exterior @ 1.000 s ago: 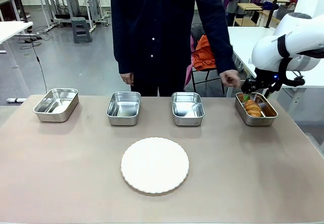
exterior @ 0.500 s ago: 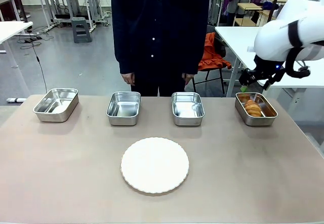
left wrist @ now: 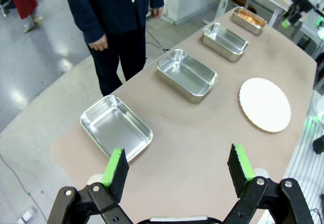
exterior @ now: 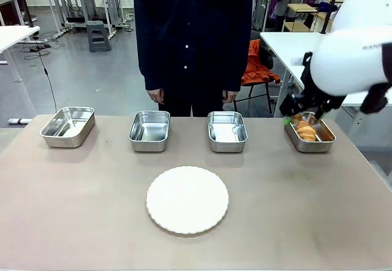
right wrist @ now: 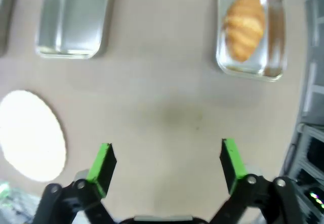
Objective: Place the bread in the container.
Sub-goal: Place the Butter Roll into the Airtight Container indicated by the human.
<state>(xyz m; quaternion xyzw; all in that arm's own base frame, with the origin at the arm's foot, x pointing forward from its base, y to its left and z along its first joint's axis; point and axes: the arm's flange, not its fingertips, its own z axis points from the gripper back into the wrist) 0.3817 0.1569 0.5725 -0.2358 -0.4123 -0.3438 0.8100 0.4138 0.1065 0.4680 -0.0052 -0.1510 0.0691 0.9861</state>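
A: Nearest first, what was the right tool [right wrist: 164, 166] doing?

B: Its green-padded fingers stood wide apart with nothing between them, above bare tabletop [right wrist: 167, 107]. The left tool [left wrist: 177, 166] was spread just as wide and empty, near the tray at the opposite end.

A: And the bread [right wrist: 245, 24]?

B: It lay inside the container [right wrist: 276, 37], ahead of the right tool and off toward one finger's side, its long axis along the tray's length. The right arm was much the nearer.

A: Materials?

B: The croissant was golden, ridged and flaky; the tray was shiny steel with rounded corners. The scalloped white plate [exterior: 187, 199] sat nearer the middle, and a person [exterior: 193, 38] stood beyond. I judged the placing done
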